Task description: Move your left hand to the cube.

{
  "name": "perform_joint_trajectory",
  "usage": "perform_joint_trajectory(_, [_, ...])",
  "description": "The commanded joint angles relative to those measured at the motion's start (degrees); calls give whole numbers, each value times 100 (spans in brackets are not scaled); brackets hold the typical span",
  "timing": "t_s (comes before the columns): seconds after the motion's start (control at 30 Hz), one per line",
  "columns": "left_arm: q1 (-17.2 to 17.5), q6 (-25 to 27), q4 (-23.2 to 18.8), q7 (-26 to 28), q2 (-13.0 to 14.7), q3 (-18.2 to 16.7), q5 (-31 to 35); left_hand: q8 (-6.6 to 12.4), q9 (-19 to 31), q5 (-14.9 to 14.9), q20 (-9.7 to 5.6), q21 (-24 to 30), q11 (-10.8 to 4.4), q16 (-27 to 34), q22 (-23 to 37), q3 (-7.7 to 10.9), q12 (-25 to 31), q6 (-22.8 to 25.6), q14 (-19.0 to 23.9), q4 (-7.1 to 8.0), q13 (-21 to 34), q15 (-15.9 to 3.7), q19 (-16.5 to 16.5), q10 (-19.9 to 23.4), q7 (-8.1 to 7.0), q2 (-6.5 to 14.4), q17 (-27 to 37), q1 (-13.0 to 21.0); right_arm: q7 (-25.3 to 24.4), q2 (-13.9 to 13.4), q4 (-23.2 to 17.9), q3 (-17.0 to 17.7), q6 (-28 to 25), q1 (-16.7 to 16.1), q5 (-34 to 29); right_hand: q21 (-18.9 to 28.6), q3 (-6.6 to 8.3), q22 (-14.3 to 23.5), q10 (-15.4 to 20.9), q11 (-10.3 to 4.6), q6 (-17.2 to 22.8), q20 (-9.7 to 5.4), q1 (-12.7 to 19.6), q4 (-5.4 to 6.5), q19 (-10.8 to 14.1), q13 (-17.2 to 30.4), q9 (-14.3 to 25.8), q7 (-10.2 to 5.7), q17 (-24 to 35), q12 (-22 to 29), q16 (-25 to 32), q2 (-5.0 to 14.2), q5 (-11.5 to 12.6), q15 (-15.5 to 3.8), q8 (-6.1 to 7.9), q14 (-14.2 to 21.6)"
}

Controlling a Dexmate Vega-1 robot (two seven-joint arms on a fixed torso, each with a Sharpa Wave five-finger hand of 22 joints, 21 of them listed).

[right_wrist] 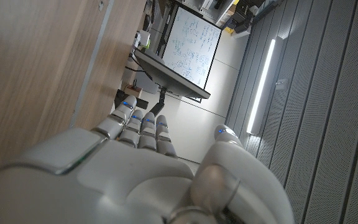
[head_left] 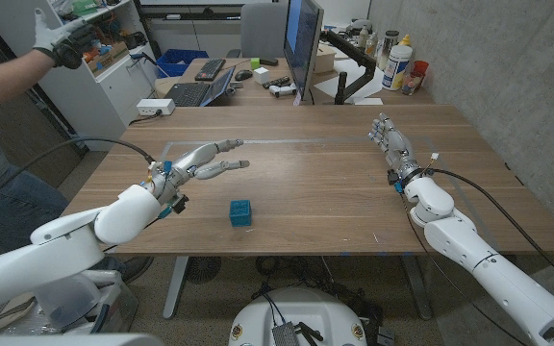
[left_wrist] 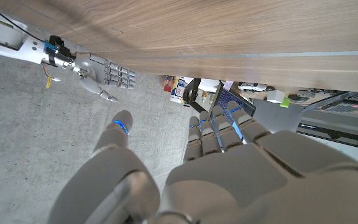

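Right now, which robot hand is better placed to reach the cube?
The left robot hand. It hovers open just beyond the teal cube, on its side of the table. The right robot hand sits far across, near the opposite edge.

My right robot hand (right_wrist: 148, 168) beside the wooden tabletop (right_wrist: 36, 68), fingers (right_wrist: 143, 127) extended and empty, lit monitor (right_wrist: 191, 50) beyond

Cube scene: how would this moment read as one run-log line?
left robot hand: open, apart from cube | cube: on table, untouched | right robot hand: open, holding nothing
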Motion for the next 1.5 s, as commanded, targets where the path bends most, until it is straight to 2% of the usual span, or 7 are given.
perform_joint_trajectory(0.03, [648, 259, -290, 424, 123, -320, 802, 24, 19, 28, 100, 14, -44, 42, 34, 69, 27, 30, 38, -2, 22, 72, 17, -39, -103, -12, 29, 134, -203, -59, -159, -74, 47, -67, -34, -20, -33, 12, 4, 24, 35, 35, 28, 5, 1, 23, 22, -29, 25, -20, 11, 65, 26, 8, 13, 38])
perform_joint_trajectory(0.33, [899, 482, -372, 461, 95, -422, 1231, 38, 24, 42, 222, 19, -31, 46, 39, 83, 27, 46, 39, 0, 35, 97, 22, -77, -136, -58, 36, 241, -341, -94, -256, -124, 82, -83, -74, -19, -43, 12, 7, 16, 39, 42, 27, 0, 0, 23, 22, -46, 24, -19, 8, 66, 30, 10, 14, 35])
perform_joint_trajectory(0.7, [855, 840, -468, 366, 129, -221, 1460, 61, 29, 56, 258, 21, -44, 53, 42, 95, 38, 92, 50, 4, 45, 118, 21, -88, -179, -98, 41, 343, -394, -61, -207, -217, 162, -62, -60, -22, -57, 13, 11, 25, 40, 56, 25, -7, -9, 23, 23, -56, 23, -18, 6, 72, 35, 16, 13, 38])
perform_joint_trajectory(0.93, [834, 1104, -563, 484, 194, -43, 1626, 70, 31, 64, 279, 21, -19, 53, 45, 102, 42, 110, 47, 8, 51, 137, 13, -101, -188, -121, 44, 407, -407, -52, -184, -253, 269, -94, -48, -22, -67, 14, 3, 13, 37, 58, 27, -15, -11, 23, 23, -52, 22, -22, 6, 77, 38, 5, 11, 40])
perform_joint_trajectory(1.07, [772, 1145, -577, 487, 246, 43, 1586, 88, 33, 69, 276, 22, -24, 57, 47, 104, 56, 155, 55, 12, 55, 126, 10, -78, -204, -136, 46, 448, -435, -52, -191, -271, 319, -122, -42, -21, -72, 14, 6, 9, 36, 61, 26, -18, -10, 23, 23, -60, 22, -21, 6, 77, 39, 1, 10, 43])
perform_joint_trajectory(1.5, [302, 1245, -527, 549, 424, 631, 1521, 107, 35, 76, 295, 21, -24, 60, 50, 105, 66, 209, 58, 22, 61, 128, -4, -77, -222, -160, 49, 517, -533, -107, -254, -340, 392, -191, -46, -20, -87, 14, 12, 11, 52, 59, 19, -22, -11, 23, 23, -41, 21, -19, 4, 76, 48, -2, 15, 51])
